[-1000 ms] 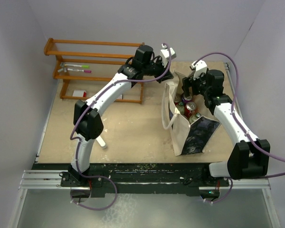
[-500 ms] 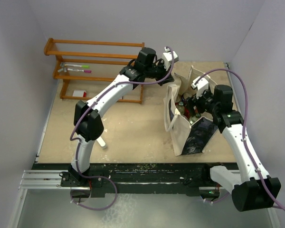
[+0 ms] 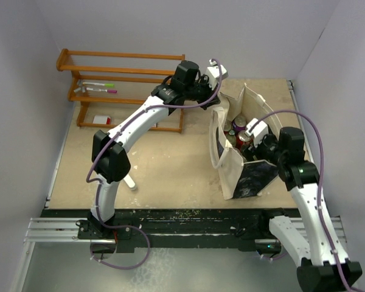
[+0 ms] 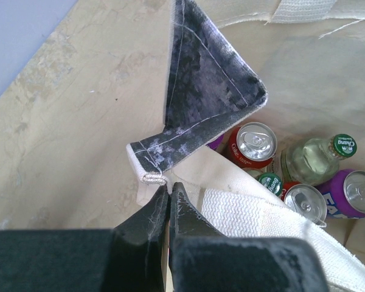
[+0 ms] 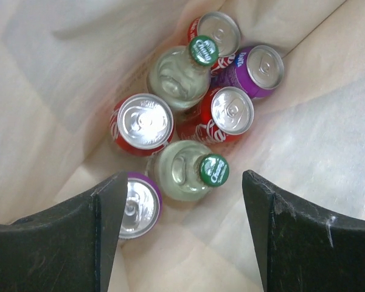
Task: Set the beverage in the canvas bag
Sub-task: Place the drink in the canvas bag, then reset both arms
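Right wrist view, right tool (image 5: pixel 182 182): fingers spread wide, holding nothing.
Left tool (image 4: pixel 168 190): clamped tight on the rim of the cream canvas bag (image 4: pixel 316 67) with a dark printed side, propping its mouth apart.
Beverages: red and purple aluminium cans (image 5: pixel 143 121) and green-capped glass bottles (image 5: pixel 201 170) stood together on the bag's floor, under the right tool.
Bag: upright on the tan tabletop (image 3: pixel 164 164).
Handling: cans likely rigid, smooth and slippery, so grip mid-wall. The canvas looked soft and would slump.

Top view: bright, even, soft light from above; only faint soft shadows on table (image 3: pixel 164 164). Left wrist: bag (image 4: pixel 213 91) sharp mid-frame, left gripper (image 4: pixel 169 193) at bottom dark & blurred. Right wrist: can lids (image 5: pixel 145 120) catch glare, centre sharp, right gripper (image 5: pixel 182 176) in lower corners black & out of focus
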